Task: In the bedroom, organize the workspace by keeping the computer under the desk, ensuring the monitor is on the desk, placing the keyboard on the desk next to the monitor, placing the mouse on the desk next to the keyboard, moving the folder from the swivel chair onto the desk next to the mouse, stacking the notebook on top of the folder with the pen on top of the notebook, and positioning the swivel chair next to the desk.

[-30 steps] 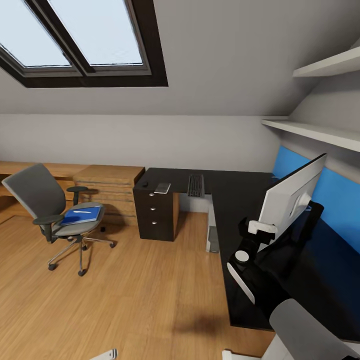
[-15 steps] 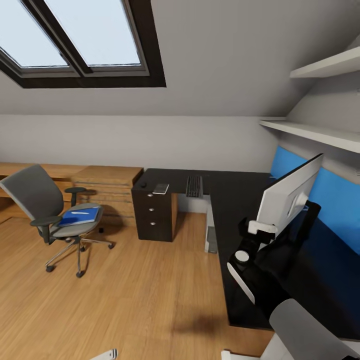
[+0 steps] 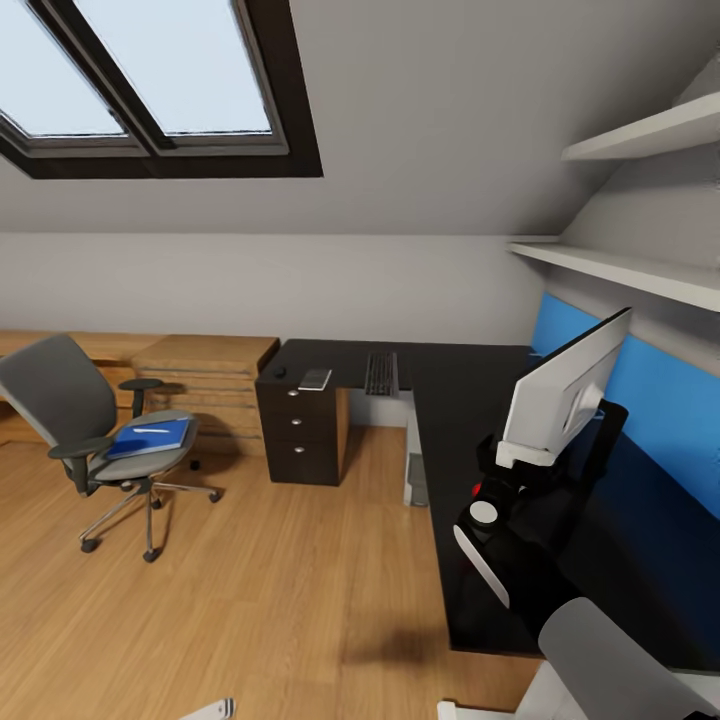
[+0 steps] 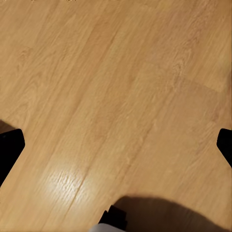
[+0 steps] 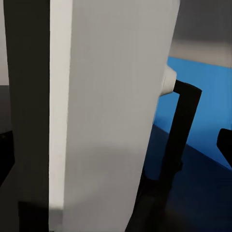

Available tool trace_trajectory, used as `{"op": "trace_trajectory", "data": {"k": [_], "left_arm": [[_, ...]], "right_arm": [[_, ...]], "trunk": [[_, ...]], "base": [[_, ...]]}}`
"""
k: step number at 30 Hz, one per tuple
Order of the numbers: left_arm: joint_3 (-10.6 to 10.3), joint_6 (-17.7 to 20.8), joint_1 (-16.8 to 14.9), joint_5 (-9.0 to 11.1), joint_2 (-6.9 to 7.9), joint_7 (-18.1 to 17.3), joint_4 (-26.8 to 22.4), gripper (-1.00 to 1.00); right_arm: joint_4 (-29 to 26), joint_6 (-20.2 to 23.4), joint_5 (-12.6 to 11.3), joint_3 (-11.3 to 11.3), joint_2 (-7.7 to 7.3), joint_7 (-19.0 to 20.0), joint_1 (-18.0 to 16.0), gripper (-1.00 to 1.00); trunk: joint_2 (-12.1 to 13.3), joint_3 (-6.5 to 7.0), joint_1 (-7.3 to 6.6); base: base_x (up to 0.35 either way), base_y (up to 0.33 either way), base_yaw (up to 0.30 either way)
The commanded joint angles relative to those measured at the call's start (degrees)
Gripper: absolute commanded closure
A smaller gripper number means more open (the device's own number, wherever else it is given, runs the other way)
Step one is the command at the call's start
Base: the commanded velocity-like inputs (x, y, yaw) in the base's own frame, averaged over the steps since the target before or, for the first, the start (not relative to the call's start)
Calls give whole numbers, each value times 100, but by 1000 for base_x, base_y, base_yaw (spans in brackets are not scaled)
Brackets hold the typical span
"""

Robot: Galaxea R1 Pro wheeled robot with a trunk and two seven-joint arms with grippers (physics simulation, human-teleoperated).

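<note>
The grey swivel chair [image 3: 60, 400] stands on the wood floor at the left, apart from the desk. On its seat lies the blue folder [image 3: 150, 438] with a pale pen [image 3: 150, 430] on top. At the far end of the black L-shaped desk [image 3: 460, 400] lie the mouse [image 3: 280, 372], the notebook [image 3: 315, 379] and the keyboard [image 3: 381, 373]. The monitor [image 3: 560, 390] stands on the desk's right wing, its white back [image 5: 111, 106] toward me. My right gripper [image 3: 520, 455] is at its lower edge, fingers spread. My left gripper [image 4: 116, 140] hangs open over bare floor.
A black drawer unit [image 3: 297, 430] sits under the desk's far end, low wooden shelf units [image 3: 195, 385] beside it. A light grey box, likely the computer [image 3: 413, 470], stands under the desk. White wall shelves [image 3: 620, 270] overhang the right wing. Open floor [image 3: 270, 580] lies ahead.
The whole picture has slid a little to the left, so the camera has moved. The monitor's near edge now sits slightly closer to my right arm. Nothing on the desk or chair has shifted.
</note>
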Motion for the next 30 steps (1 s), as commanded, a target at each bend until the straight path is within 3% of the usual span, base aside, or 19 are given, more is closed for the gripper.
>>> {"op": "trace_trajectory", "data": {"k": [1, 16, 30], "left_arm": [[-48, -21, -6, 59, 9, 45, -8, -100], [-40, -22, -6, 48, 9, 48, -8, -100], [-29, -21, -6, 46, 18, 50, -8, -100]], "right_arm": [[-3, -38, -60, 33, -8, -30, -9, -100], [-3, -38, -60, 33, -8, -30, -9, -100], [0, -34, -68, 46, 9, 9, -9, -100]], "trunk": [[-5, -3, 1], [-5, 69, 1], [-5, 73, 1]], "base": [[0, 0, -109], [0, 0, -134], [-62, -96, -9]]}}
